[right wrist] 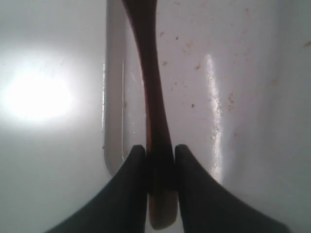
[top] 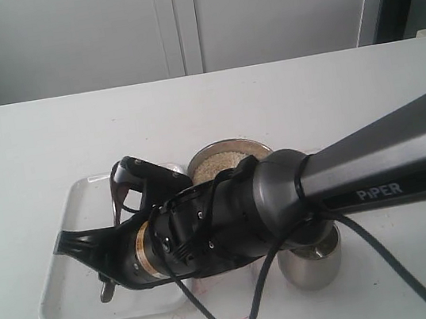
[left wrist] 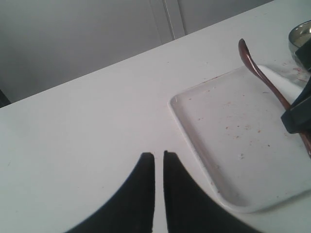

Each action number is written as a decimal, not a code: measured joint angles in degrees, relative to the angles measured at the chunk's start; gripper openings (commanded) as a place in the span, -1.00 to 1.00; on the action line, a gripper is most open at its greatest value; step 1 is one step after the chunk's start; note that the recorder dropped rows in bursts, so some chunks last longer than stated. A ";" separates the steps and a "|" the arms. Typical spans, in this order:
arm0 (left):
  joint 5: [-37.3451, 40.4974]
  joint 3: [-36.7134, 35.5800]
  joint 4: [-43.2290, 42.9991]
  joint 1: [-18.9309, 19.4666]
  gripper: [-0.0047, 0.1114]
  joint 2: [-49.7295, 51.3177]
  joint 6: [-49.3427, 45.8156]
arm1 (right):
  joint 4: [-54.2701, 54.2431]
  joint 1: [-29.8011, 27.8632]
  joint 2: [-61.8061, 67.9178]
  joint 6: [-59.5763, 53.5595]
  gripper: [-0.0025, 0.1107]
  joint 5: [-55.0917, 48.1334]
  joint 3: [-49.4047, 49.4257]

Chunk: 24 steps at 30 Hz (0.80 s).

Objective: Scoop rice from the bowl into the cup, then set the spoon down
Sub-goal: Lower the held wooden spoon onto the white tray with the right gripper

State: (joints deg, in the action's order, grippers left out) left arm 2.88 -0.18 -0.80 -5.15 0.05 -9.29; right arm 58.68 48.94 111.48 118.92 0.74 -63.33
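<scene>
Where the right fingers (right wrist: 140, 155) clench its thin handle, the spoon (right wrist: 154, 97) shows as slim, dark reddish-brown wood. It is held over the white tray (left wrist: 209, 145), along one rim; whether it touches cannot be told. By the tray's far corner stands the shiny metal bowl (top: 219, 146) of pale rice (top: 217, 161). The steel cup (top: 314, 269) is nearer, on the white worktop (top: 33, 138). The arm reads "PiPER" (top: 379, 191). The left fingers (left wrist: 147, 165) are pressed nearly together, grasping nothing.
</scene>
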 measured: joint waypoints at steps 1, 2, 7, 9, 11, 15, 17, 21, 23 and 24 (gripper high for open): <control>0.00 0.00 0.00 0.00 -0.67 0.00 0.00 | 0.00 0.00 0.00 0.00 -0.96 -0.25 0.00; 0.00 0.00 0.00 0.00 -0.67 0.00 0.00 | 0.00 0.00 0.00 -0.13 -0.96 -0.41 0.00; 0.00 0.00 0.00 0.00 -0.67 0.00 0.00 | 0.00 0.00 0.00 -1.56 -0.96 -2.09 0.00; 0.00 0.00 0.00 0.00 -0.67 0.00 0.00 | 0.00 0.00 0.00 -2.16 -0.96 -2.64 0.00; 0.00 0.00 0.00 0.00 -0.67 0.00 0.00 | 0.00 0.00 0.00 -2.41 -0.96 -3.07 0.00; 0.00 0.00 0.00 0.00 -0.67 0.00 0.00 | 0.00 0.00 0.00 -2.46 -0.96 -3.29 0.00; 0.00 0.00 0.00 0.00 -0.67 0.00 0.00 | 0.00 0.00 0.25 -2.46 -0.96 -3.29 0.00; 0.00 0.00 0.00 0.00 -0.67 0.00 0.00 | 0.00 0.00 2.21 -2.46 -0.96 -2.22 -0.09; 0.00 0.00 0.00 0.00 -0.67 0.00 0.00 | 0.00 0.00 3.26 -2.51 -0.96 -1.78 -0.22; 0.00 0.00 0.00 0.00 -0.67 0.00 0.00 | 0.00 0.00 3.72 -2.51 -0.96 -1.65 -0.49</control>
State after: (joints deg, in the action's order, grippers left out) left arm 2.88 -0.18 -0.80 -5.15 0.05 -9.29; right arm 58.68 48.94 115.20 116.41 -0.90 -63.82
